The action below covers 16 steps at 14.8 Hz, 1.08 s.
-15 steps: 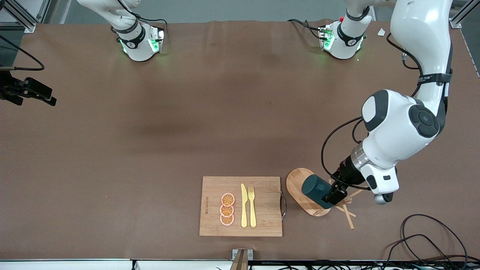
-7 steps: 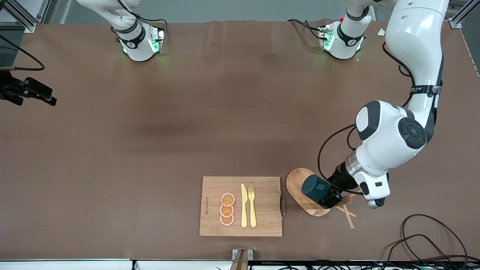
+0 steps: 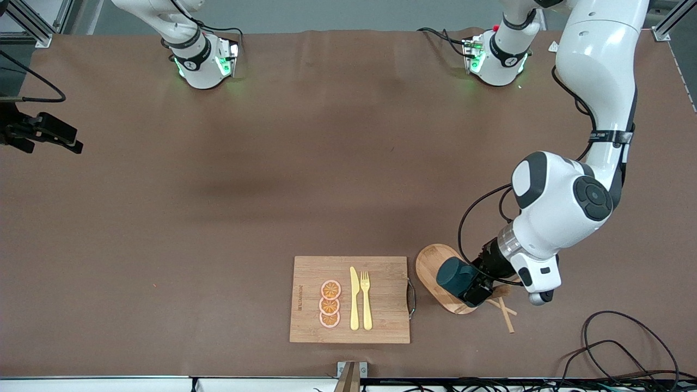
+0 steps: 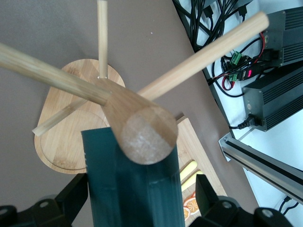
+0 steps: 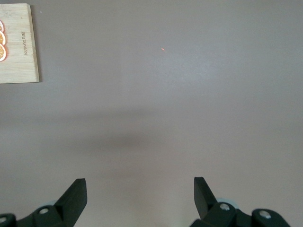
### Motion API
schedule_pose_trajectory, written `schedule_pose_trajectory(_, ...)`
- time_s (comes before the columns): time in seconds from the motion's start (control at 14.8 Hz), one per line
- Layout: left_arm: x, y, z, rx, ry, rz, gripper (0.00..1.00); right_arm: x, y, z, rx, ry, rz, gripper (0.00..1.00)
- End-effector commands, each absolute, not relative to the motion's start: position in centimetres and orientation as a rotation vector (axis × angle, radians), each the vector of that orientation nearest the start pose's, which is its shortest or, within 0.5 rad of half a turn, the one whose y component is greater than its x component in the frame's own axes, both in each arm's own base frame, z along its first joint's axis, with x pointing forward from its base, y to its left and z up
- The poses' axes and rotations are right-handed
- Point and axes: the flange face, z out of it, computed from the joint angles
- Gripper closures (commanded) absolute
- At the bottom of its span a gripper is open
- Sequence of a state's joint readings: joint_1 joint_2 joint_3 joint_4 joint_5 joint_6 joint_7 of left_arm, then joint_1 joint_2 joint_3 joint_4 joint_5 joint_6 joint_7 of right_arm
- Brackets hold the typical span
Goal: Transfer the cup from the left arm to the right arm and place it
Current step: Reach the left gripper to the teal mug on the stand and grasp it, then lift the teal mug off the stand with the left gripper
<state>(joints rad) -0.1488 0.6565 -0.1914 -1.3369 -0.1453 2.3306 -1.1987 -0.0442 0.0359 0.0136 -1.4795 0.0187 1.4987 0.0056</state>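
With the cup [image 3: 455,276] over the oval wooden tray [image 3: 430,261], my left pincer [image 3: 472,287] is open around its sides. My right pincer [image 5: 137,198] waits spread above bare tabletop [image 3: 272,179]. I judge handover and placement both remain.

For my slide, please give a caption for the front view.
Left gripper is open around the cup over the oval tray; right arm waits.

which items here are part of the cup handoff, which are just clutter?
In the job:
- cup, on its side over the oval wooden tray
- left gripper, fingers on either side of the cup
- right gripper, open, waiting over bare table

Lying about:
- cutting board
- orange slices
- yellow knife
- yellow fork
- wooden stand
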Motion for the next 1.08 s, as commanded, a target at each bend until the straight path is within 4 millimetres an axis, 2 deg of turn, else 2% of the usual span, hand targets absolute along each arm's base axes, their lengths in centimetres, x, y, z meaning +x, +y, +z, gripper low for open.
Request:
schedule_pose_trajectory(0.0, 73.1, -22.7, 38.4, -3.117, -1.747, -0.139, 0.00, 55.7, -1.5, 64.3, -3.113, 0.064, 0.019, 0.00)
schedule_pose_trajectory(0.4, 73.1, -22.8, 37.4, -3.108, -1.749, -0.116, 0.00, 55.8, -0.3, 64.4, -3.075, 0.038, 0.019, 0.00)
schedule_pose_trajectory(0.47, 73.1, -22.6, 37.4, -3.106, -1.750, -0.115, 0.04, 55.8, 0.0, 64.4, -3.075, 0.031, 0.016, 0.00)
schedule_pose_trajectory(0.67, 73.1, -22.6, 37.4, -3.102, -1.771, -0.102, 0.35, 55.8, 1.0, 64.4, -3.077, 0.001, 0.017, 0.00)
schedule_pose_trajectory(0.81, 73.1, -22.6, 37.6, -3.104, -1.784, -0.096, 0.49, 55.8, 0.7, 64.4, -3.077, 0.010, 0.017, 0.00)
schedule_pose_trajectory(0.88, 73.1, -22.6, 37.9, -3.106, -1.782, -0.101, 0.54, 55.8, 0.6, 64.4, -3.077, 0.012, 0.017, 0.00)
schedule_pose_trajectory(1.01, 72.9, -22.7, 39.4, -3.117, -1.767, -0.120, 0.55, 55.8, 0.5, 64.4, -3.077, 0.015, 0.019, 0.00)
